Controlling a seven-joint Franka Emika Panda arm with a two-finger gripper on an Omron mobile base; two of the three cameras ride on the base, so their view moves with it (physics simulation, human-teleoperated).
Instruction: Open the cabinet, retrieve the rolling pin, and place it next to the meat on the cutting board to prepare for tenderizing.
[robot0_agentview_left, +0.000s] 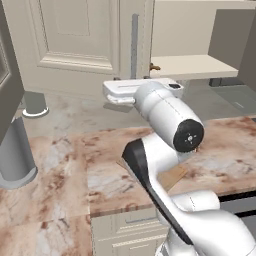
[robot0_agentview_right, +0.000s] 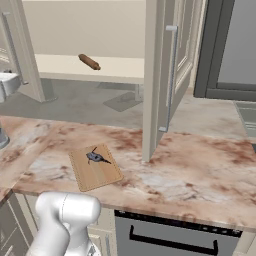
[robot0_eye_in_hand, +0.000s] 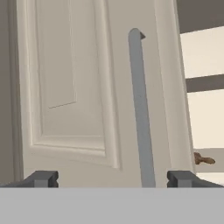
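**Cabinet open, pin still on the shelf, gripper empty**

The cabinet (robot0_agentview_right: 160, 75) stood with its right door swung far out over the counter; in the hand view its left door (robot0_eye_in_hand: 70, 87) hung before the camera, the grey bar handle (robot0_eye_in_hand: 141, 109) running upright between the fingertips. The gripper (robot0_eye_in_hand: 111, 178) was spread wide and held nothing, its tips apart from the handle.

The cutting board (robot0_agentview_right: 102, 175) lay flat on the marbled counter (robot0_agentview_right: 190, 175), near the front edge. It looked thin and stiff.

The rolling pin (robot0_agentview_right: 89, 61) lay on the pale inner shelf (robot0_agentview_right: 115, 67), well apart from the board. It was judged rigid, light, hard wood, smooth and apt to roll; a grasp across the thick middle barrel would balance it best.

The meat (robot0_agentview_right: 96, 158) rested on the board, small and probably soft.
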